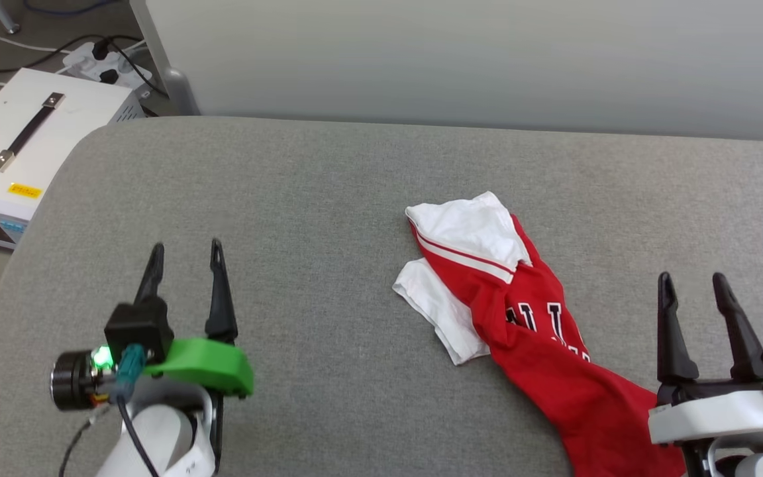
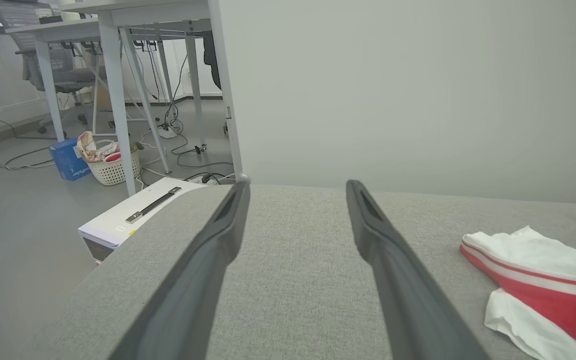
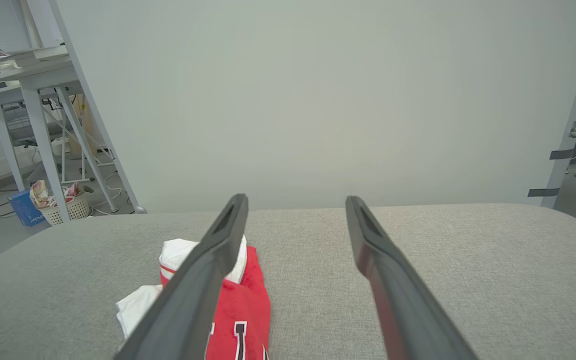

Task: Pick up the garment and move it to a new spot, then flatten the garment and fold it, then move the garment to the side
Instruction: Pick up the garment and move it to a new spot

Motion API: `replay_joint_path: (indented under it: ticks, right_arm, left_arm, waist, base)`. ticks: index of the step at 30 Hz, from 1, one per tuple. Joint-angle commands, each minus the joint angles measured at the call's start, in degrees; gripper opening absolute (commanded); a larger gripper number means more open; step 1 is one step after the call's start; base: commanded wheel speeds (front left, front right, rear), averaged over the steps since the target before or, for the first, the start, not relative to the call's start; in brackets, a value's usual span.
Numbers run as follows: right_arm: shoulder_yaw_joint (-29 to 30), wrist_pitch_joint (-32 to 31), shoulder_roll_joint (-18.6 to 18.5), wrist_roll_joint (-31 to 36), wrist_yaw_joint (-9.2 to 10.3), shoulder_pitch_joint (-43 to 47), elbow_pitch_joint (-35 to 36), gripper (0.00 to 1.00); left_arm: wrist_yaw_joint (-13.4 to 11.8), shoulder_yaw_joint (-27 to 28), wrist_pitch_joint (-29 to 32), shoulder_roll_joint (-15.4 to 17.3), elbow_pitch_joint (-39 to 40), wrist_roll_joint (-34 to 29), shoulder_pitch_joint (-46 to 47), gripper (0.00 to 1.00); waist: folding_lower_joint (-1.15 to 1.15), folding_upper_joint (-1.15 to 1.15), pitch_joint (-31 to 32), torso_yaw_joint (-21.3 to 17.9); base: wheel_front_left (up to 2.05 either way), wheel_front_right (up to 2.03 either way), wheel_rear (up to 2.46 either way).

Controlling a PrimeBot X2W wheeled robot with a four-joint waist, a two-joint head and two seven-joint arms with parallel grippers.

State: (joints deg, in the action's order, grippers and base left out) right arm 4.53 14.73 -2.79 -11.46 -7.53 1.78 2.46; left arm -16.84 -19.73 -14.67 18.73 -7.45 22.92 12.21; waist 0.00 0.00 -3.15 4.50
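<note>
On your grey table [image 1: 289, 185]: one garment [image 1: 540, 358], crumpled, unheld; left pincer [image 1: 186, 246] and right pincer [image 1: 691, 278], both wide, either side, likely poised for your pickup.

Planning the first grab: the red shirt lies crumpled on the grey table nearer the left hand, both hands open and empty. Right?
One slip: the head view shows the shirt nearer the right hand, not the left hand. It does lie crumpled on the grey table, both hands open and empty.
</note>
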Motion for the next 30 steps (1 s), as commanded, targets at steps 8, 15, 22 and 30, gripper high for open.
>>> replay_joint_path:
  ticks: [8, 15, 22, 30]
  right_arm:
    - [-2.7, 0.3, -0.1, 0.7, 0.04, 2.5, -2.5, 1.00]
    - [-4.4, 0.3, -0.1, 1.1, 0.04, 4.2, -4.2, 1.00]
    - [-4.6, 0.3, -0.2, 1.1, 0.04, 5.3, -5.1, 1.00]
    - [-4.6, 0.3, -0.1, 1.4, 0.04, 5.4, -5.3, 1.00]
  left_arm:
    - [6.4, 5.7, -0.3, -5.3, 2.3, -5.7, -8.9, 1.00]
    - [10.1, 8.7, -0.3, -8.8, 1.3, -9.4, -11.1, 1.00]
    - [12.5, 11.5, -0.3, -11.0, 0.4, -11.9, -12.6, 1.00]
    - [14.6, 14.0, -0.3, -12.8, -0.7, -14.4, -13.0, 1.00]
  waist:
    - [0.00, 0.00, 2.3, -0.5]
    - [0.00, 0.00, 3.0, -1.1]
    - [0.00, 0.00, 3.2, -1.4]
    - [0.00, 0.00, 3.3, -1.4]
  base:
    - [0.00, 0.00, 0.00]
    - [0.00, 0.00, 0.00]
    - [0.00, 0.00, 0.00]
    - [0.00, 0.00, 0.00]
